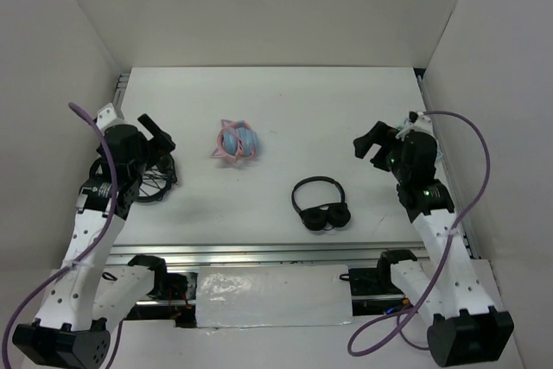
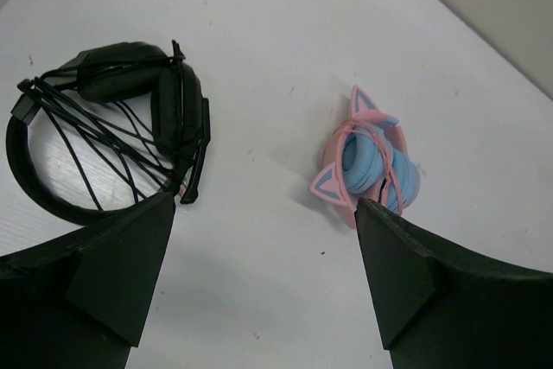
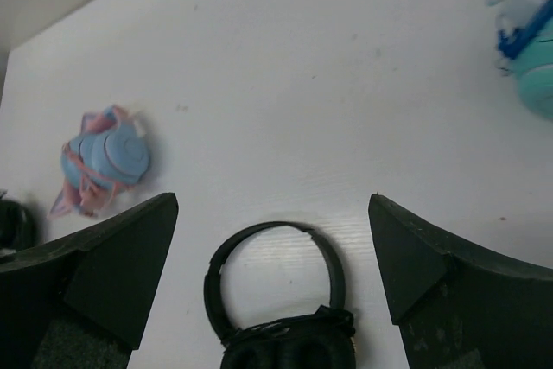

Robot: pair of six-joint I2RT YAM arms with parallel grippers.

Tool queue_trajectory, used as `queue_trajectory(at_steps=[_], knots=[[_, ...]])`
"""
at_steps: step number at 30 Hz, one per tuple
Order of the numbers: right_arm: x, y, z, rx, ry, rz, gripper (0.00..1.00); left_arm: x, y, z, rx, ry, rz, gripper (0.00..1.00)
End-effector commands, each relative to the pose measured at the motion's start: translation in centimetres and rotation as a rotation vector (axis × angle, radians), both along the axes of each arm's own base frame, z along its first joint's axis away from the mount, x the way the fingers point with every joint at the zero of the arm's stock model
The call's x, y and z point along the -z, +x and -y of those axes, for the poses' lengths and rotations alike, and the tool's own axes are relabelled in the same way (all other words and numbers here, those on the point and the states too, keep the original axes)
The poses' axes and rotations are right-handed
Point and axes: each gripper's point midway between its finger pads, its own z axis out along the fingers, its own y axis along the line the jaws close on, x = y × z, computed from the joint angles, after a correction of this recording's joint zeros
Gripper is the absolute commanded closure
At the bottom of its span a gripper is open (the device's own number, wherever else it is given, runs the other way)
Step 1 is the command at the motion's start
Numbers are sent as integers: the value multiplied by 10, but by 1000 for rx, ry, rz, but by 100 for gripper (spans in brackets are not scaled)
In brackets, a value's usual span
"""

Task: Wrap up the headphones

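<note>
The headphones [image 1: 235,142], light blue with pink cat ears, lie folded on the white table with their thin pink cable wound around the cups. The left wrist view shows the headphones [image 2: 370,162] beyond the right finger, and the right wrist view shows the headphones [image 3: 102,160] far left. My left gripper [image 1: 158,134] hovers open to their left, nothing between its fingers. My right gripper [image 1: 371,146] is open at the right side, also holding nothing.
A black headset [image 1: 154,177] with its cable wound on lies under the left arm, and it shows as the black headset [image 2: 108,123] in the left wrist view. Plain black headphones [image 1: 320,205] lie centre-right. A teal-green pair [image 3: 536,49] sits far right. White walls enclose the table.
</note>
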Motion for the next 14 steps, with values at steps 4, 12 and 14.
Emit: queue_trajectory(at_steps=[4,12,14], knots=[[-2,-31,65,367,-45,32,0,12,3,5,9,-35,-36,1],[-6,-39,74,416,-43,61,0,10,-3,0,-19,-37,-8,1],[-9,-40,75,422,-43,75,0,10,-2,2,-10,-38,-7,1]])
